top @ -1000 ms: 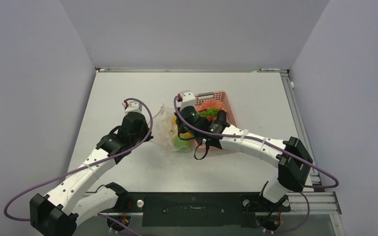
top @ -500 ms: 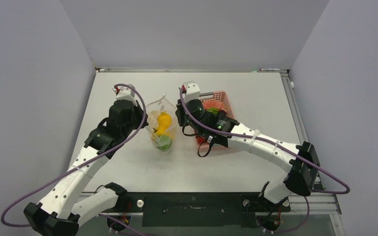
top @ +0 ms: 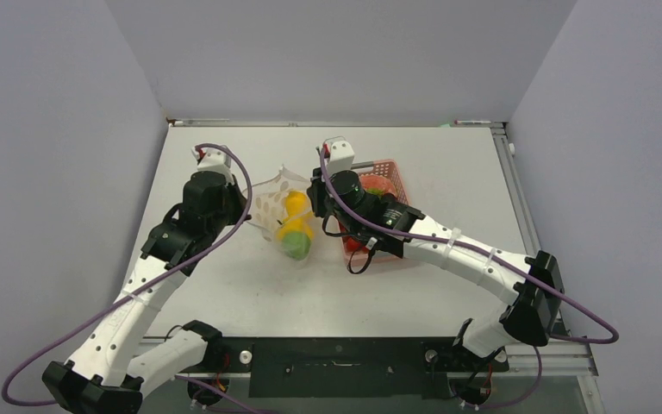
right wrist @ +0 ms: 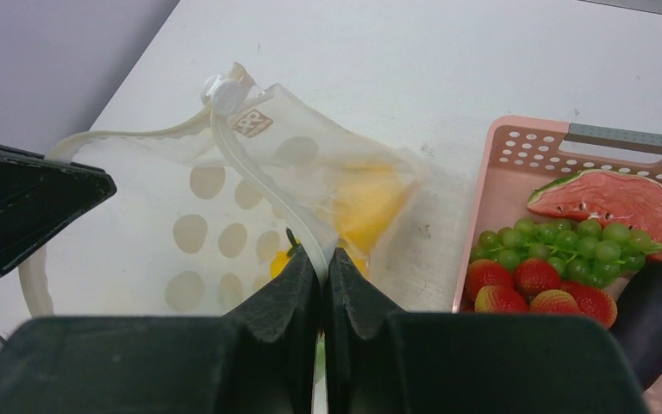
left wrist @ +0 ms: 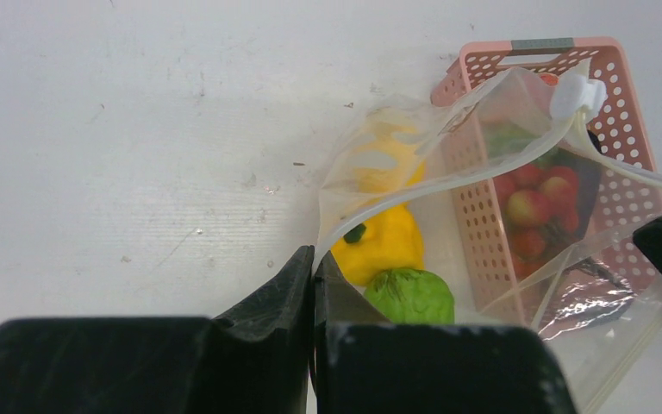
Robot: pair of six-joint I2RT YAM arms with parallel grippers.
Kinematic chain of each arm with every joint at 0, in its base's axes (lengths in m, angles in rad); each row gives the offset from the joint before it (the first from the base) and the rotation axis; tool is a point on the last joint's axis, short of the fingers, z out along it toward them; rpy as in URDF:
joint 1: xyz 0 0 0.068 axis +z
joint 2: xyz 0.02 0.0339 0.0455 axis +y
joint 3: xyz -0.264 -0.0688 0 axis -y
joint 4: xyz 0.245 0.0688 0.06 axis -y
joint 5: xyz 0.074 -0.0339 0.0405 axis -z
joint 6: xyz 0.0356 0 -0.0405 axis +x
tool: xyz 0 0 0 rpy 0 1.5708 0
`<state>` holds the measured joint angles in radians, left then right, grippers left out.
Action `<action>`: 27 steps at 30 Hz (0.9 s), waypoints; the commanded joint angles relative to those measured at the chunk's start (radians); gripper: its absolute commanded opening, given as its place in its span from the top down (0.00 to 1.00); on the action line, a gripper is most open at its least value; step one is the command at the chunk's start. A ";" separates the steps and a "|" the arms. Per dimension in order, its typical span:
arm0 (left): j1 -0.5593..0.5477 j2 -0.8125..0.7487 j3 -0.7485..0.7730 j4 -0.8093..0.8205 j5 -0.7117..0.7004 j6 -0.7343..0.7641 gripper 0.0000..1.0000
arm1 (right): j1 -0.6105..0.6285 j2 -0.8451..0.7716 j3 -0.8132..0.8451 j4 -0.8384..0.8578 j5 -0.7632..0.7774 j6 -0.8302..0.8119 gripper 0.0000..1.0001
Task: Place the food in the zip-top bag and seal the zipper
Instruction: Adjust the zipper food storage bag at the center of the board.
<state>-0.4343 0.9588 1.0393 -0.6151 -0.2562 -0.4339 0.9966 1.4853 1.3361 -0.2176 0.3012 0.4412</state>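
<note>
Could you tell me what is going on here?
The left gripper and right gripper, jaws shut, each pinch the mouth edge of the zip-top bag, holding it open between them. A yellow pepper and a green piece are inside. The eggplant lies in the pink basket; the zipper is unsealed.

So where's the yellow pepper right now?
In the overhead view, the yellow pepper sits inside the clear bag, mid-table, just left of the pink basket, next to the green piece.
</note>
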 commanded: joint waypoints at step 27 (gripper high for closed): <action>0.011 -0.077 -0.062 0.102 -0.078 0.137 1.00 | 0.004 0.138 -0.020 0.111 -0.070 0.060 0.92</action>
<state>-0.4301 0.9066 0.9947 -0.6048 -0.3397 -0.3199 0.9966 1.6424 1.3231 -0.1505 0.2306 0.4915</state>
